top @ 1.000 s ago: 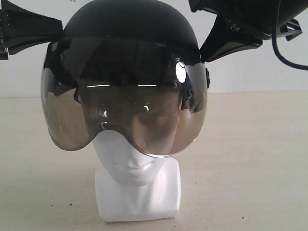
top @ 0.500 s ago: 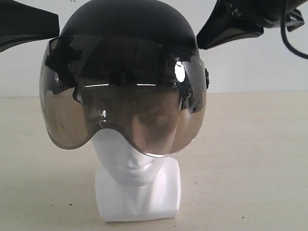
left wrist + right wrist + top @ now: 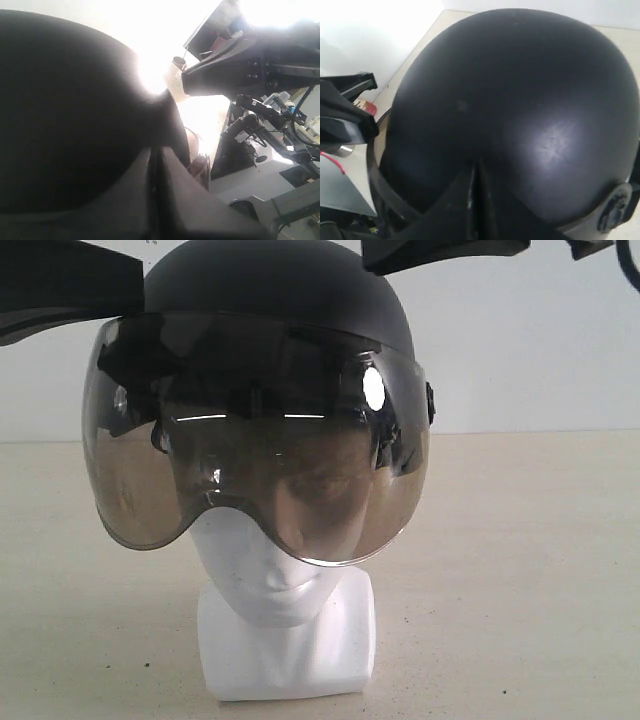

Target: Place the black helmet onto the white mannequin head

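Observation:
The black helmet (image 3: 270,290) sits on the white mannequin head (image 3: 275,580), and its smoky visor (image 3: 250,450) covers the face down to the nose. My left gripper (image 3: 135,285) is shut with nothing in it, its tip close against the helmet's upper left side. In the left wrist view its fingers (image 3: 172,165) press together beside the dark dome (image 3: 65,110). My right gripper (image 3: 372,260) is shut and empty too, just above the helmet's top right. The right wrist view shows that gripper (image 3: 475,167) over the dome (image 3: 520,100).
The mannequin's squarish base (image 3: 290,650) stands on a beige table (image 3: 520,570) before a pale wall. Robot frame and cables (image 3: 260,130) show in the left wrist view beyond the helmet.
My right gripper has lifted up and off the helmet's right side toward the top of the view. The left gripper edged slightly toward the helmet. The helmet stays on the head.

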Tool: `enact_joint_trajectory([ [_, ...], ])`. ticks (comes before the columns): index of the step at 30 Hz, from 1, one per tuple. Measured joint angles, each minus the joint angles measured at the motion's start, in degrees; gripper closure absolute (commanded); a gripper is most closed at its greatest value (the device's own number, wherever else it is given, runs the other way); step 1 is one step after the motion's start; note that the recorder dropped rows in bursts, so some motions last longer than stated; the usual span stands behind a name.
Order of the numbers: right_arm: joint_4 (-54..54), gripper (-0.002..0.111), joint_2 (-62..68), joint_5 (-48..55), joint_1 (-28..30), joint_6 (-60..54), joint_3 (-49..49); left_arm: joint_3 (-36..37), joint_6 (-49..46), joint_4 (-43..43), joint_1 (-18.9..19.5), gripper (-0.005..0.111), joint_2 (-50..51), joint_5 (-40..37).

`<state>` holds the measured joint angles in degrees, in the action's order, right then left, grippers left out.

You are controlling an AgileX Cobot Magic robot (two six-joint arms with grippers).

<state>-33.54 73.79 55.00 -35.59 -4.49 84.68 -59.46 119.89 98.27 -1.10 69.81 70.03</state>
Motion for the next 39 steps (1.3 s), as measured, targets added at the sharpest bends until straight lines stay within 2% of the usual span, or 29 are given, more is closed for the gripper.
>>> enact_joint_trajectory([
  [4,0.4,0.108,0.9,-0.3,-2.5,-0.4,0.0,0.0,0.0,0.5,-0.2,0.102,0.0,-0.1],
  [11,0.3,0.108,2.2,0.3,-2.7,-0.4,0.0,0.0,0.0,0.9,-0.4,0.102,-0.1,-0.3],
  [21,0.3,0.108,2.3,6.3,-2.7,0.5,0.1,0.7,0.0,-0.5,-5.1,0.102,-0.1,-0.4],
  [31,0.5,0.108,2.4,10.9,-2.7,0.7,0.2,5.7,0.0,-1.5,-5.6,0.102,-0.7,0.0],
  [39,0.9,0.108,2.4,11.3,-2.7,0.7,0.2,6.0,0.0,-0.3,-5.6,0.102,-1.8,-0.1],
])
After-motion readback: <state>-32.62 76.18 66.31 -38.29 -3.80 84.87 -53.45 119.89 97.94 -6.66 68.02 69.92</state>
